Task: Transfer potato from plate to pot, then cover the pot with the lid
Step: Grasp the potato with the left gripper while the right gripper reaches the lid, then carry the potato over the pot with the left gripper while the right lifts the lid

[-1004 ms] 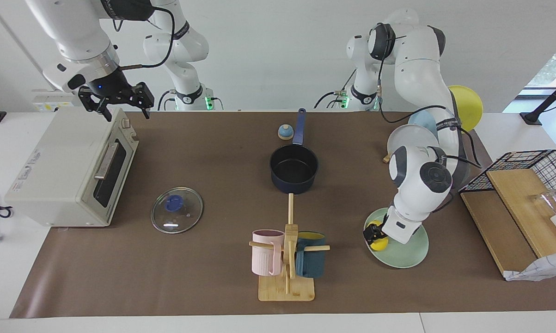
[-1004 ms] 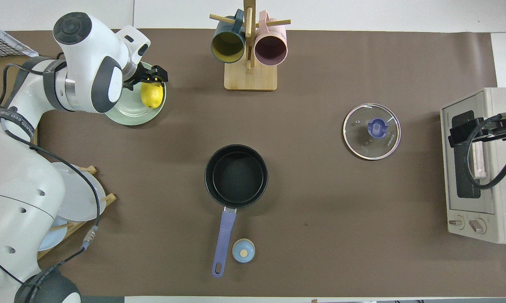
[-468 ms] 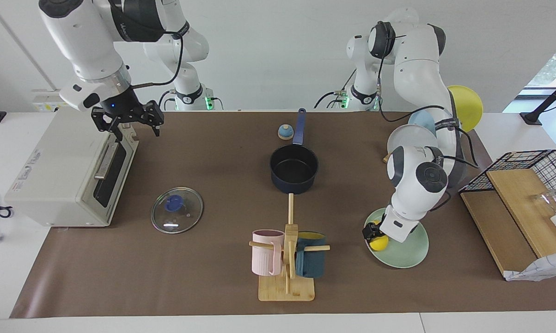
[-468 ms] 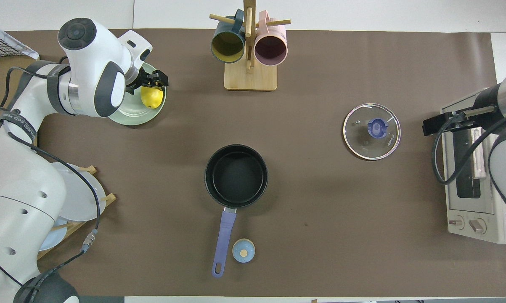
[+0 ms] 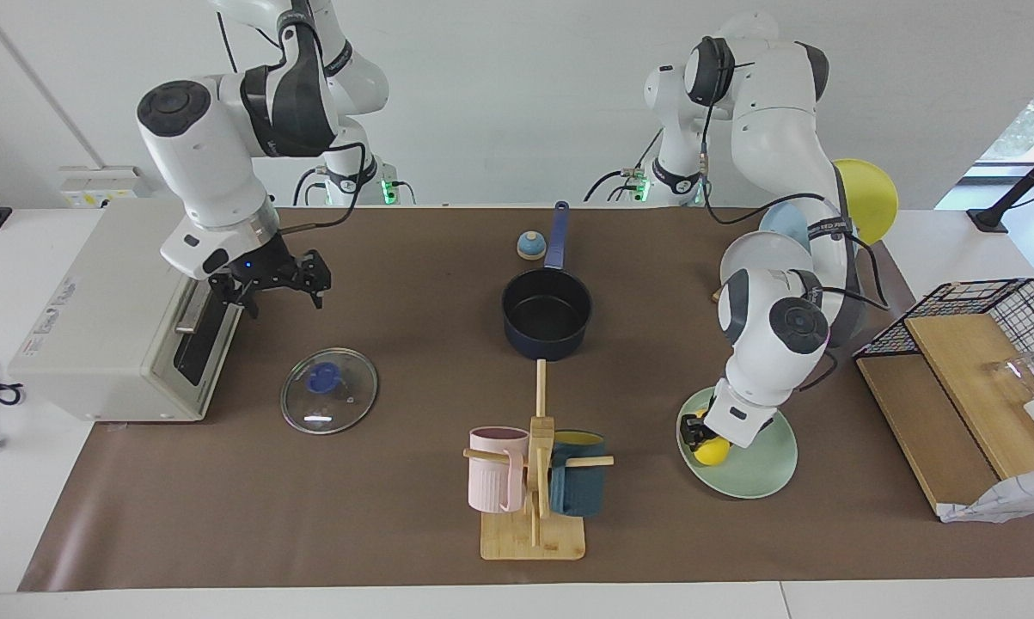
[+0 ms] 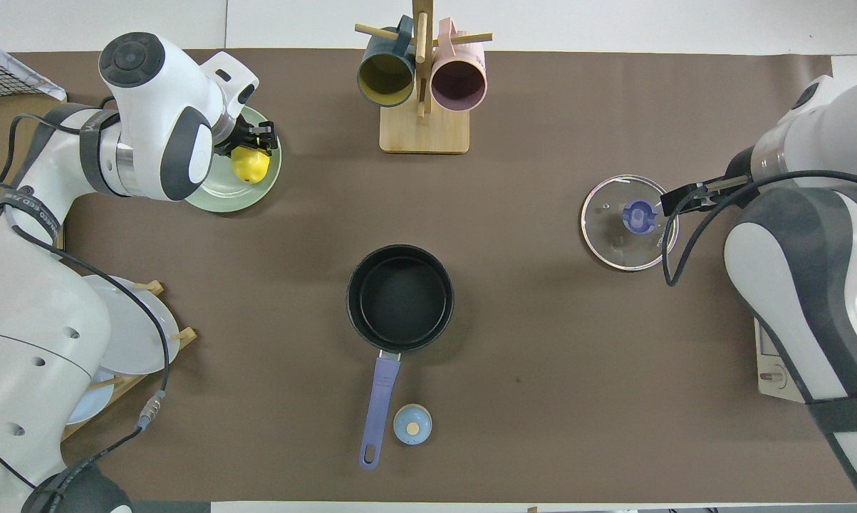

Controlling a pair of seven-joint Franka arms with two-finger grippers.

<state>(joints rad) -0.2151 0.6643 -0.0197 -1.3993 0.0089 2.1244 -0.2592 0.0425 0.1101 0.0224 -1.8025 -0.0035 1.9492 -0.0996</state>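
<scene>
The potato [image 5: 711, 449] sits on the plate [image 5: 761, 471], lower right of the facing view, with the left gripper [image 5: 695, 432] closing around it. The pot [image 5: 547, 314] is empty. The open right gripper [image 5: 278, 279] hovers above the lid [image 5: 328, 389]. Both steps remain.

We see the table twice: from high across it, facing both robots, and from steeply above their end; both views share the pot [image 5: 547, 314] [image 6: 400, 298].
</scene>
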